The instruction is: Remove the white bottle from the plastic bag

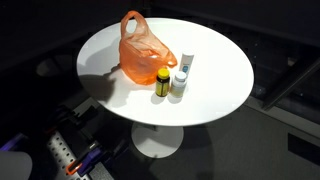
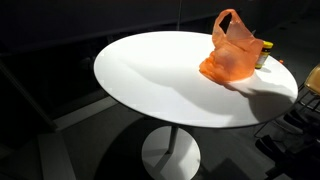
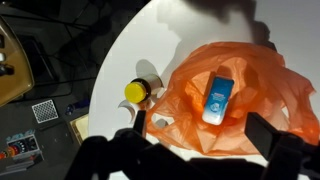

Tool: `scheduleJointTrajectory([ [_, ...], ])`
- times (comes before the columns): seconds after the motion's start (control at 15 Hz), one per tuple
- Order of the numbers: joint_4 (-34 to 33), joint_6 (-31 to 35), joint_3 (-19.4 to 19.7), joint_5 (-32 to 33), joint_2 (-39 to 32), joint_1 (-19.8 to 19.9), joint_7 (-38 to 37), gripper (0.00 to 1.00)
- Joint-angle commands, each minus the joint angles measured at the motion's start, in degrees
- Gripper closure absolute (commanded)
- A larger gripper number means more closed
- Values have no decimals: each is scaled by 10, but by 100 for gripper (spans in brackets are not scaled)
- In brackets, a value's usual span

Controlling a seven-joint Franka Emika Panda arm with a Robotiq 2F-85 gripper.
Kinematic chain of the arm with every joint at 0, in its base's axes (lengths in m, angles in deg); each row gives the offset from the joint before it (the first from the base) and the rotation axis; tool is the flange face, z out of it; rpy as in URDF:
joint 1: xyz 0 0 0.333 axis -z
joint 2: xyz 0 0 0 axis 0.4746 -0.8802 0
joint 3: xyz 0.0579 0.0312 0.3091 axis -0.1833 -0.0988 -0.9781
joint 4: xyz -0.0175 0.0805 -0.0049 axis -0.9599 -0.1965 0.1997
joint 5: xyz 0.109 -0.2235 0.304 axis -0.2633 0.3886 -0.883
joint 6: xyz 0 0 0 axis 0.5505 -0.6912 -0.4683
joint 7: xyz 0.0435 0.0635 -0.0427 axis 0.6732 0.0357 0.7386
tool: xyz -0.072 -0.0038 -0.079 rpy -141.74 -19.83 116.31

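Observation:
An orange plastic bag (image 1: 143, 52) stands on the round white table (image 1: 222, 60); it also shows in an exterior view (image 2: 232, 52). In the wrist view a white bottle with a blue label (image 3: 218, 98) lies among the folds of the bag (image 3: 262, 92). My gripper (image 3: 200, 127) is open, hovering above the bag, its two dark fingers on either side of the bottle's lower end and apart from it. The arm and gripper are mostly out of sight in both exterior views.
A dark bottle with a yellow cap (image 1: 163, 82) stands beside the bag, also seen in the wrist view (image 3: 135, 92) and an exterior view (image 2: 264, 52). A white bottle with a white cap (image 1: 181, 75) stands next to it. The floor around is dark with equipment (image 3: 22, 140).

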Motion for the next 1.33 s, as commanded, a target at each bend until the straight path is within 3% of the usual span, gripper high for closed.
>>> scheduleJointTrajectory([
  [0.0,50,14,-18,14,64,1,43,0],
  [0.67,107,14,-58,-21,188,3,129,0],
  [0.73,86,6,-63,-10,161,6,104,0],
  [1.27,88,5,-64,-10,158,6,106,0],
])
